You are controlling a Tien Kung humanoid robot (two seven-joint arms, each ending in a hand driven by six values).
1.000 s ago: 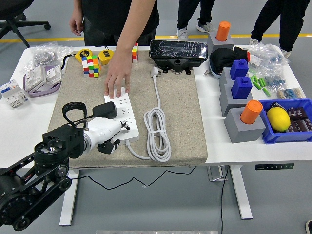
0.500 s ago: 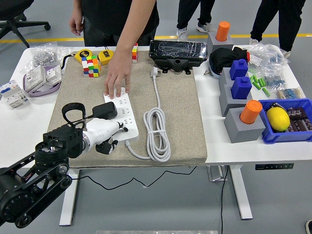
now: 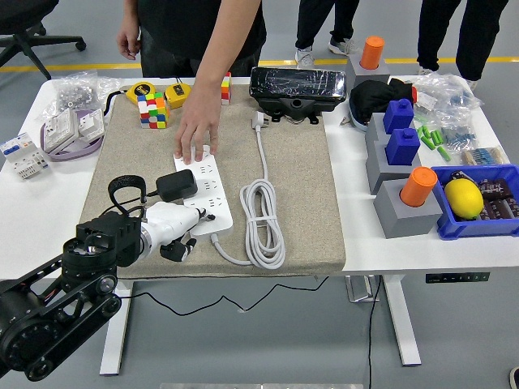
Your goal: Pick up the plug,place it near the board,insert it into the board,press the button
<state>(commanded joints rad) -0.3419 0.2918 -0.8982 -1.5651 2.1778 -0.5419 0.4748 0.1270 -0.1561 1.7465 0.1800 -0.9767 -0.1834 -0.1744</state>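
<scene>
mat (image 3: 300, 186): rough beige cloth | board (image 3: 204, 193): smooth white plastic | plug (image 3: 176, 185): matt black plastic

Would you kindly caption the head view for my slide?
Left hand at the power strip beside the black plug; a person's hand steadies the strip.

Person (image 3: 199, 32) cut off at top; hand (image 3: 195, 138) hides power strip (image 3: 204, 190) far end.

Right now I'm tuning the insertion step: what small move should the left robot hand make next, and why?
Probably a short push toward the power strip. The black plug sits at its left edge, apparently not seated, with the left robot hand just below it. A person's hand steadies the strip's far end.
</scene>
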